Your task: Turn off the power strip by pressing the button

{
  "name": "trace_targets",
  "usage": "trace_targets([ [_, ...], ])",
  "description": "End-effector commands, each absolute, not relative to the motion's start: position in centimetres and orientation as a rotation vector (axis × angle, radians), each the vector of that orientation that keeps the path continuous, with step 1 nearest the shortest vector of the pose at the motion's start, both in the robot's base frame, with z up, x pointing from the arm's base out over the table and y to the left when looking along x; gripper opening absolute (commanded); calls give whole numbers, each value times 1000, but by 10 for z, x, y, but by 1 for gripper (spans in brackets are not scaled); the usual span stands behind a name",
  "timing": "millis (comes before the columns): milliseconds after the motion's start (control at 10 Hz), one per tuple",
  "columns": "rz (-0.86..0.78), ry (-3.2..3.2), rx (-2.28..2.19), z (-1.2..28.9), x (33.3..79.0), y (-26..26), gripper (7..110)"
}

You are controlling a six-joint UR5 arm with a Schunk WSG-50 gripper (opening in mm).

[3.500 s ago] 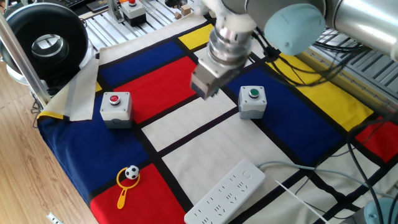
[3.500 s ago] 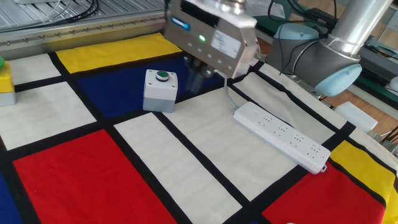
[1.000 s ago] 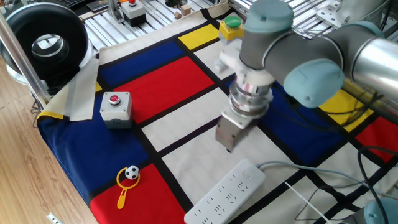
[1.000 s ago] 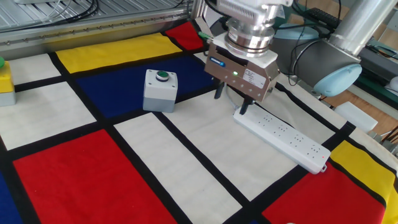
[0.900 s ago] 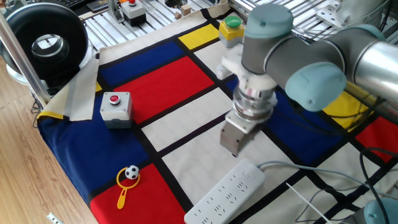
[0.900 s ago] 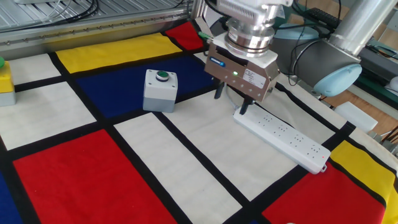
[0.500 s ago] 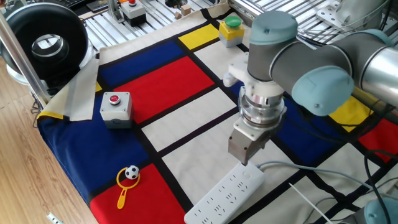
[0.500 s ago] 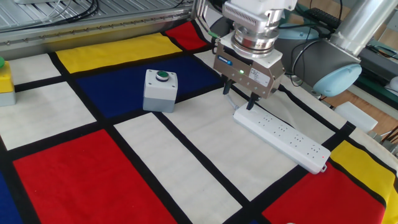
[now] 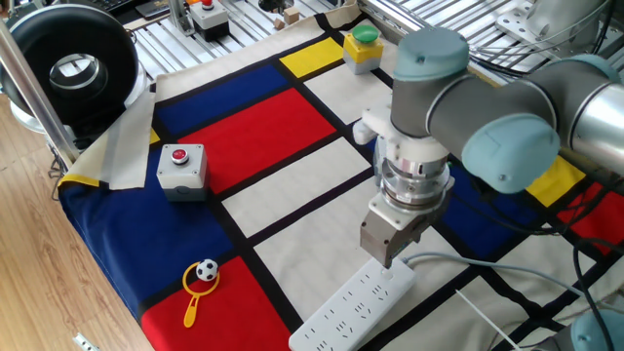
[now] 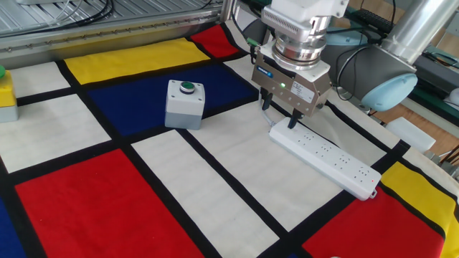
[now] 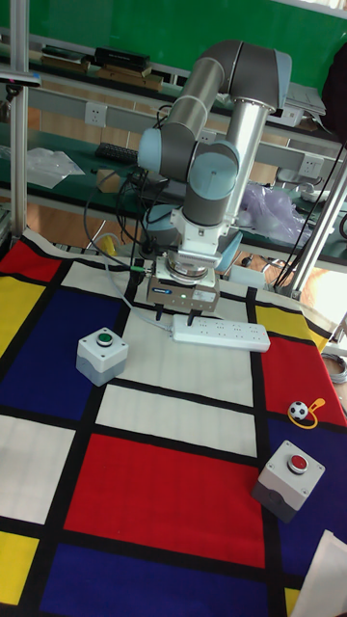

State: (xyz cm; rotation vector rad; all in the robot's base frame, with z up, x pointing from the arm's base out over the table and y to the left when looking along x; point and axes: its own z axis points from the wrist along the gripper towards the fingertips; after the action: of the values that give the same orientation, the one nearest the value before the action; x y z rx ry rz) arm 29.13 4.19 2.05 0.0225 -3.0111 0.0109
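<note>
The white power strip (image 9: 353, 310) (image 10: 326, 158) (image 11: 222, 334) lies flat on the checked cloth, its white cable running off from the end nearest the arm. My gripper (image 9: 389, 257) (image 10: 280, 115) (image 11: 179, 317) hangs just above that cable end, pointing down. The other fixed view shows a gap between its two dark fingers (image 10: 292, 122), so it is open and holds nothing. One finger is right over the strip's end corner. I cannot make out the button; the gripper body covers that end in one fixed view.
A grey box with a green button (image 10: 185, 104) (image 11: 102, 354) stands left of the gripper. A grey box with a red button (image 9: 182, 168) (image 11: 290, 475), a small soccer-ball toy (image 9: 203, 275) and a yellow box (image 9: 363, 45) sit further off.
My gripper has travelled from beside the green-button box across the white patch and come down over the cable end of the power strip. Nothing else has moved.
</note>
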Motion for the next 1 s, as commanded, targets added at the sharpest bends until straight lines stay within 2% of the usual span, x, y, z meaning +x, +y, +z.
trace_targets([
  [0,-7,-3032,12,17,293,46,66],
  [900,4,-3000,-12,16,283,47,66],
])
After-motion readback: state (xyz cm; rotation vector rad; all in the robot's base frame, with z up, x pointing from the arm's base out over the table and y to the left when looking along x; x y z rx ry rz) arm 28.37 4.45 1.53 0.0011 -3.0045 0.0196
